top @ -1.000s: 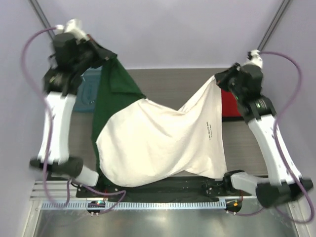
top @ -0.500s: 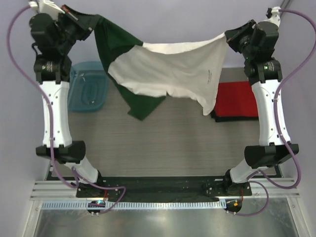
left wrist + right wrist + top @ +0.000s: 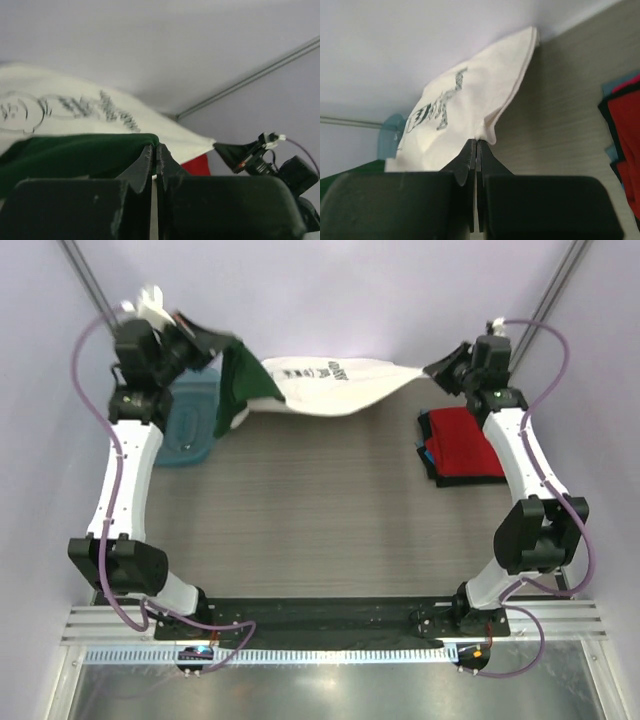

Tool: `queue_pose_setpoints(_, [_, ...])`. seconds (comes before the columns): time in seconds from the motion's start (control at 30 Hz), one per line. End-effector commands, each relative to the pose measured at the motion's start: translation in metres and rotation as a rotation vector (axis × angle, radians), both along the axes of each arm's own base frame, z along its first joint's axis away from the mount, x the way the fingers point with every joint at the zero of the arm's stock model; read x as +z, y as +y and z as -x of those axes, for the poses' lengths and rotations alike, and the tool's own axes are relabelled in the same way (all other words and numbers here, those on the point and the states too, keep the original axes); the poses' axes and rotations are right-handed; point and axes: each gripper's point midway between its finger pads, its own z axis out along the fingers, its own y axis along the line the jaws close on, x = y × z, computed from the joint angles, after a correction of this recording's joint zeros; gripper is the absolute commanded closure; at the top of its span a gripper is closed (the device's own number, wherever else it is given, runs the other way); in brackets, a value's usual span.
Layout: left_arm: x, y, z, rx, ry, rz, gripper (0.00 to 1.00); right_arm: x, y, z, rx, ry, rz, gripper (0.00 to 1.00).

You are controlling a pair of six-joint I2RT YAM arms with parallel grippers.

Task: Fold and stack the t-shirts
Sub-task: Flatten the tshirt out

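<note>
The white t-shirt point(image 3: 325, 385) with dark green sleeves point(image 3: 243, 388) and black chest print hangs stretched between both arms over the table's far edge. My left gripper point(image 3: 222, 343) is shut on its green sleeve point(image 3: 75, 152). My right gripper point(image 3: 432, 370) is shut on its white edge point(image 3: 470, 105). A stack of folded shirts, a red one point(image 3: 466, 441) on dark and blue ones, lies at the far right of the table, just below my right gripper.
A teal plastic tub point(image 3: 190, 425) stands at the far left under my left arm. The grey wooden table top point(image 3: 320, 510) stretches toward the arm bases. The back wall stands close behind the shirt.
Both arms have swung the shirt from over the near table away to the far edge. It now hangs stretched with the chest print facing up.
</note>
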Motion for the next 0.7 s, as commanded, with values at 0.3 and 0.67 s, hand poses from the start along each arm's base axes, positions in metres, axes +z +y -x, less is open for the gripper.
queue_pose_setpoints(0.3, [-0.163, -0.035, 0.094, -0.108, 0.29, -0.082, 1.0, -0.148, 0.0, 0.073, 0.035, 0.184, 0.028, 0.99])
queue_pose_setpoints(0.67, [-0.221, -0.014, 0.175, -0.098, 0.459, -0.249, 1.0, -0.225, -0.028, 0.152, -0.075, 0.327, 0.123, 0.99])
